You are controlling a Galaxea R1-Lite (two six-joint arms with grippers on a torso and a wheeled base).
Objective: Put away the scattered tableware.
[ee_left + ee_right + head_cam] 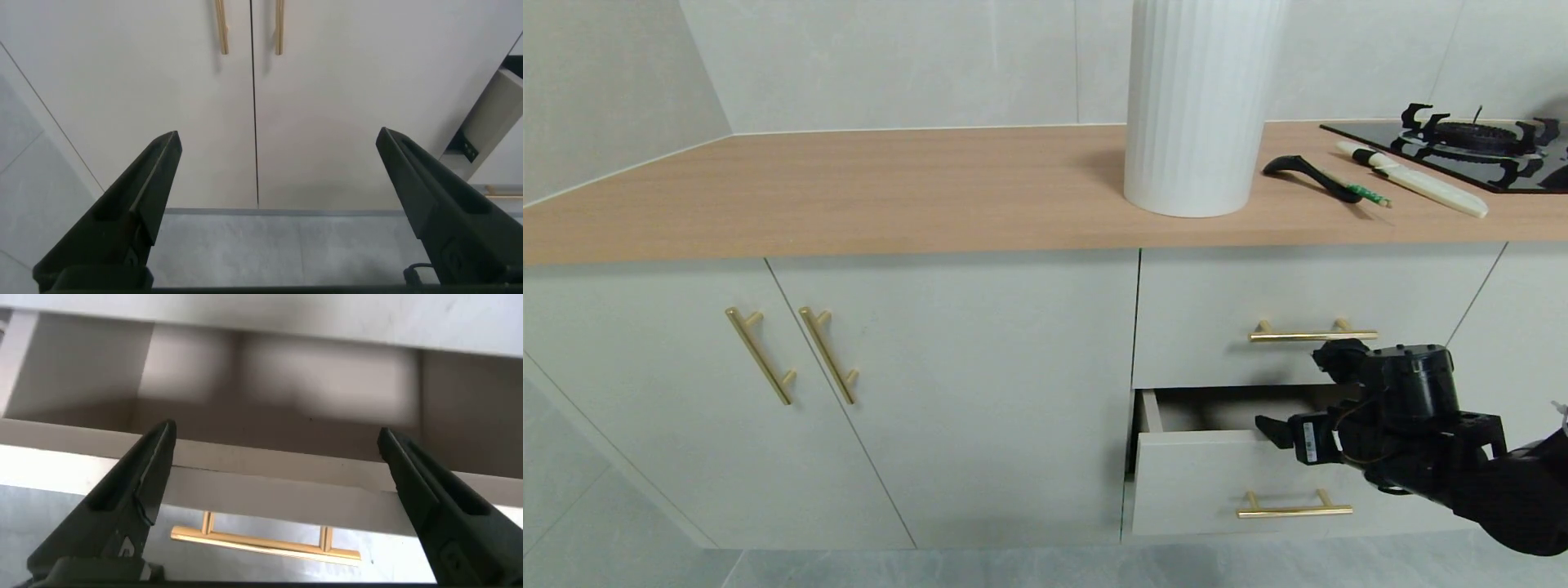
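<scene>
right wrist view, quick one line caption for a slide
Open right gripper facing the partly open drawer, gold handle on its front.

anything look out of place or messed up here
The lower drawer stands partly open, with the right gripper open near its front panel. On the countertop a black utensil and a cream knife lie loose beside the stove, not put away. Nothing looks spilled or damaged.
</scene>
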